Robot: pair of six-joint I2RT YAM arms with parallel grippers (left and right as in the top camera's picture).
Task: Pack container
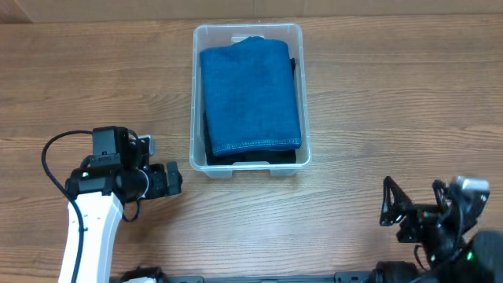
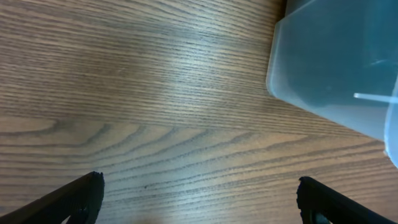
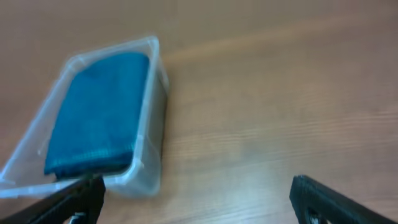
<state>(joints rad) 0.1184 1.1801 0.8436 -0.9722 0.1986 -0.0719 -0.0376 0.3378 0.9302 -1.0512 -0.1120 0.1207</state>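
The clear plastic container (image 1: 198,94) stands at the middle back of the wooden table. A folded blue towel (image 1: 250,96) lies inside it on top of something dark. The white label on its bottom is hidden. My left gripper (image 1: 171,179) is open and empty, left of the container's front corner; the container wall shows at the right of the left wrist view (image 2: 336,56). My right gripper (image 1: 391,206) is open and empty at the front right. The right wrist view shows the container (image 3: 149,155) and towel (image 3: 99,112) at the left, with my fingers (image 3: 196,196) spread over bare wood.
The wooden table top (image 1: 393,118) surrounds the container. The left arm's white link (image 1: 90,236) and a black cable loop (image 1: 47,153) lie at the front left.
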